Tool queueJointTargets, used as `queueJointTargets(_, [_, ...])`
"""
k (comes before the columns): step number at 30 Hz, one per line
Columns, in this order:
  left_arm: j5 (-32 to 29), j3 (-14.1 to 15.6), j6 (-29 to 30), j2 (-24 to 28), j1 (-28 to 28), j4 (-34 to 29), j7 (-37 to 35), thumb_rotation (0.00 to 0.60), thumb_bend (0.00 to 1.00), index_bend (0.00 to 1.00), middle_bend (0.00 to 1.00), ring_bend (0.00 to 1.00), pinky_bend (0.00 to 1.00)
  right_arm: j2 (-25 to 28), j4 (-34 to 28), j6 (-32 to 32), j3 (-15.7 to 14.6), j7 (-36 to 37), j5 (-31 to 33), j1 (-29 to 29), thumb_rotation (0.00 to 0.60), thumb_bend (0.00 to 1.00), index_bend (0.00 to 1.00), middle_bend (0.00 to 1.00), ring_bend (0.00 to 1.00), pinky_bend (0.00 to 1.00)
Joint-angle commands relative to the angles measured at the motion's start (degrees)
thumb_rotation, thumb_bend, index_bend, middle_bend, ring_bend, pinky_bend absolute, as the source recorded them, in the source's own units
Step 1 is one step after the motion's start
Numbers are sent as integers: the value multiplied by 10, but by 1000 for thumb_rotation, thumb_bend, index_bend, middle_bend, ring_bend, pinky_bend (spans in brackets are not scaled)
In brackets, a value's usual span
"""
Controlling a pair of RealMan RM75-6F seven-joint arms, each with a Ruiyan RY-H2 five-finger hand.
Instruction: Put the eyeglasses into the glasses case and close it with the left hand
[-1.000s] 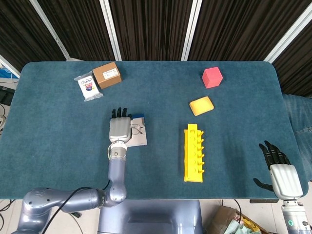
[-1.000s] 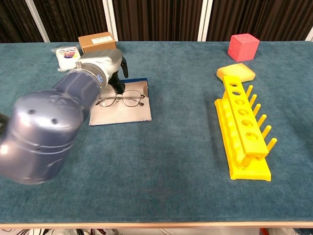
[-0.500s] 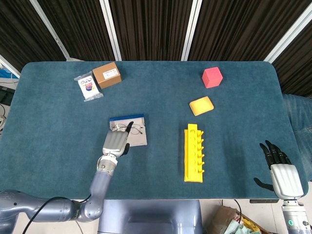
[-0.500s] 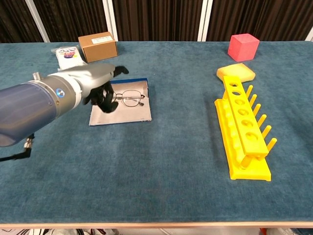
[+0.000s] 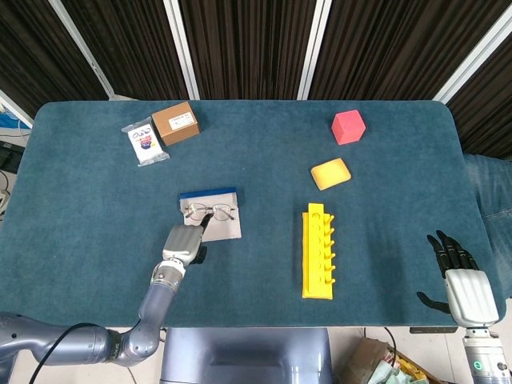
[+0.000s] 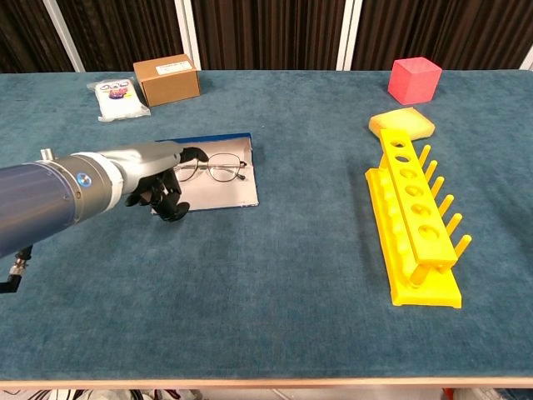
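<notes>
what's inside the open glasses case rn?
The eyeglasses lie on the open glasses case. The left robot hand covers its near-left corner, so what lies there is hidden.

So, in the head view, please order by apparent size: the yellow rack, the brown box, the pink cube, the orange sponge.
1. yellow rack, clearly largest
2. brown box
3. orange sponge and pink cube: these look too alike to rank.
</notes>
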Motion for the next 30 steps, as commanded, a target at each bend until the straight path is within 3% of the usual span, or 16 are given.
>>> queueJointTargets(1, [-2,5,-1,-7,-3,14,-3,600,490,0,785,811,809,0,-1,0,0,0,0,0,600,160,0,0,86,187])
queueJointTargets(30, [-11,1,10,-48,-22,84,3,600,490,0,778,812,809,2,-5,-4,0,-1,5,0,600,160,0,0,85,187])
